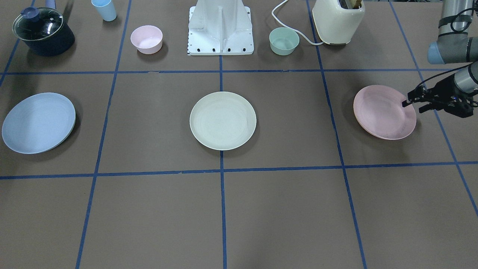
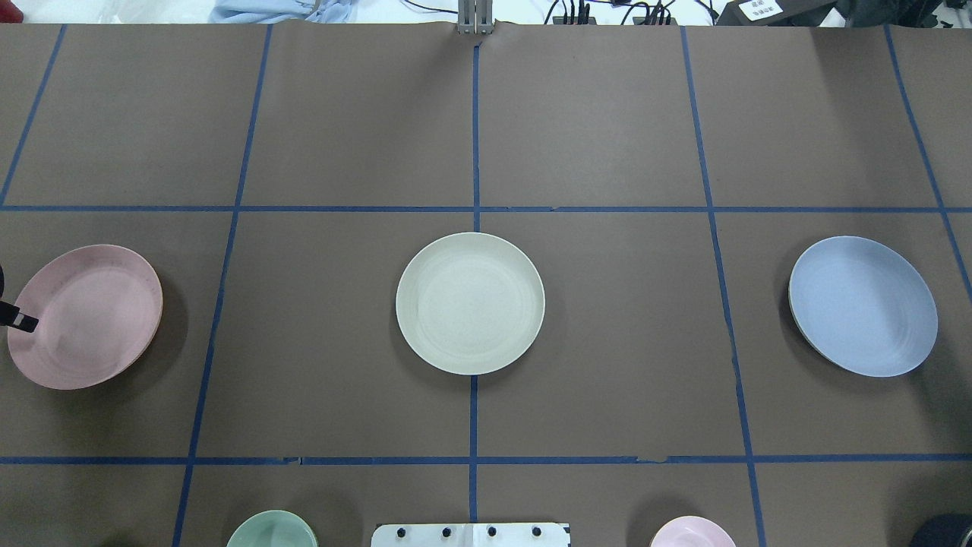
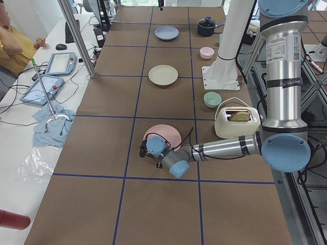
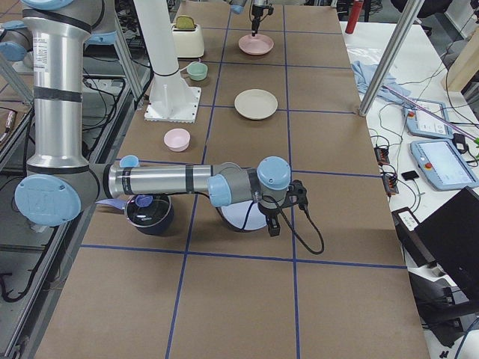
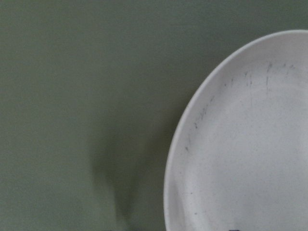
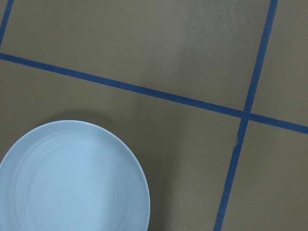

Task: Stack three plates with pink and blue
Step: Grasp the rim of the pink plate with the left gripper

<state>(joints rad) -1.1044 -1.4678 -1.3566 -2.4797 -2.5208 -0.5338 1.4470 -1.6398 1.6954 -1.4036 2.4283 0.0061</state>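
Note:
The pink plate (image 1: 382, 112) lies at the robot's left end of the table, tilted, with a shadow under it. My left gripper (image 1: 412, 104) is closing on its outer rim, and one fingertip (image 2: 20, 320) shows over the edge. The left wrist view shows that plate (image 5: 240, 144) close up. The cream plate (image 1: 223, 120) sits flat at the table's middle. The light blue plate (image 1: 38, 122) lies at the robot's right end. My right gripper (image 4: 273, 224) hovers beside it, and it is open. The right wrist view looks down on the blue plate (image 6: 72, 178).
Along the robot's side stand a lidded dark pot (image 1: 43, 31), a blue cup (image 1: 104, 9), a small pink bowl (image 1: 146, 39), the white robot base (image 1: 220, 30), a small green bowl (image 1: 284, 40) and a cream toaster (image 1: 338, 20).

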